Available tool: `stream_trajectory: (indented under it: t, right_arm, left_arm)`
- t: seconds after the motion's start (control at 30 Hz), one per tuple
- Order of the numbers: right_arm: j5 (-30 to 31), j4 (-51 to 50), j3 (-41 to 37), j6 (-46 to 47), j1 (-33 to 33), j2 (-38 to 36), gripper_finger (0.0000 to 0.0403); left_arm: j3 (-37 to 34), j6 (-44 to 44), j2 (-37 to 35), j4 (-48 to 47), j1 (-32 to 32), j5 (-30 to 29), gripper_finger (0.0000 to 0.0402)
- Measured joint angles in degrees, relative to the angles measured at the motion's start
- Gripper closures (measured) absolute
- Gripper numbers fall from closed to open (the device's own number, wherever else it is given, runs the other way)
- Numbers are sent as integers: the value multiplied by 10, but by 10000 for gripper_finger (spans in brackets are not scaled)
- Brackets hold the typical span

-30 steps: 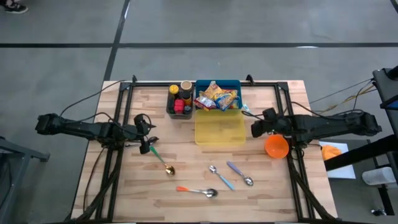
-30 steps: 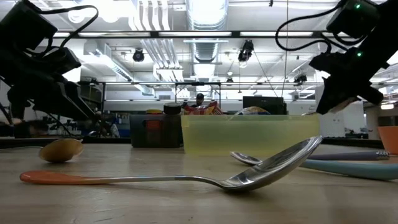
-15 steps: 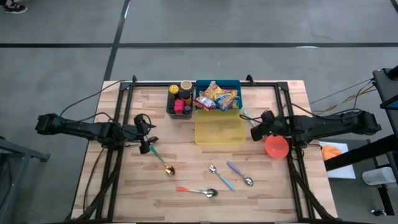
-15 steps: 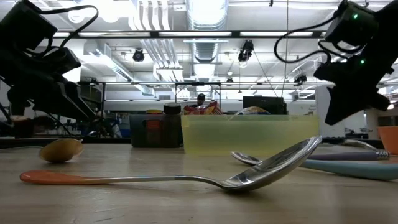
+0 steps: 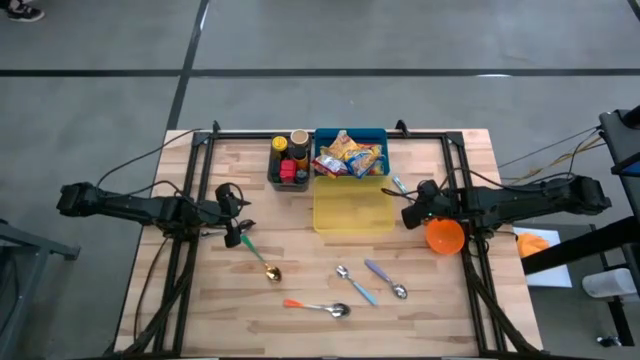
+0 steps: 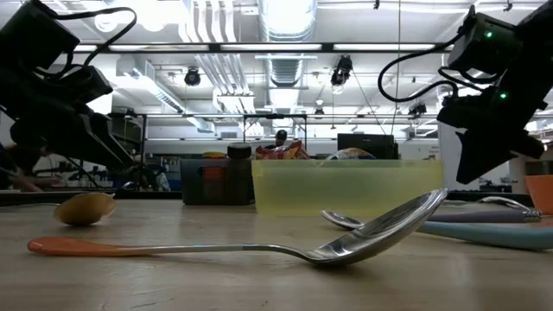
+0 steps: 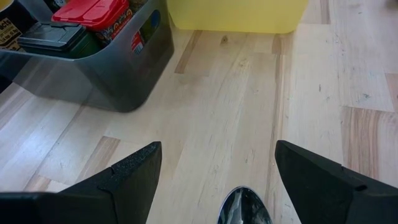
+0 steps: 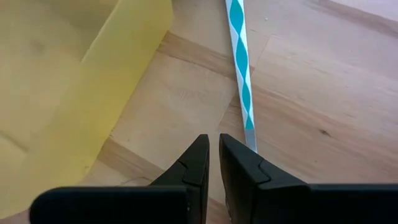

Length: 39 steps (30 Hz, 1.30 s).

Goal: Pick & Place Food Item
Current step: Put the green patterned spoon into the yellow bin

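Note:
Colourful food packets [image 5: 348,155] lie piled in a blue bin [image 5: 381,135] at the table's far middle, and peek over the bins in the low view [image 6: 282,149]. In front of it stands a yellow bin [image 5: 353,212] with nothing in it. My right gripper [image 5: 410,213] hangs shut just right of the yellow bin, tilted down over bare wood [image 8: 212,163], next to a teal-and-white striped handle [image 8: 241,81]. My left gripper [image 5: 240,215] waits open at the table's left [image 7: 214,180], nothing between its fingers.
A dark bin [image 5: 288,166] with jars stands left of the blue bin. An orange bowl [image 5: 445,236] sits under my right arm. A green-handled gold spoon [image 5: 262,258], an orange-handled spoon [image 5: 318,307] and two more spoons [image 5: 372,282] lie on the near half.
My right gripper has sunk toward the table beside the yellow bin's right wall and tipped more steeply downward, staying shut. This has uncovered the striped handle in the high view.

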Motion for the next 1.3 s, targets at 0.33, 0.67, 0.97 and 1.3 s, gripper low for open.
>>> stream_trajectory:
  t: [0.33,0.67,0.97,1.3]
  right_arm:
    - [22,3,0,46,0,0,360]
    - [35,-8,-3,26,0,11,234]
    - [37,-6,-16,26,-1,72,253]
    - [37,10,-12,24,-1,139,326]
  left_arm:
    - [0,0,0,0,0,0,85]
    - [0,0,0,0,0,0,85]
    - [0,0,0,0,0,0,85]
    - [0,0,0,0,0,0,85]
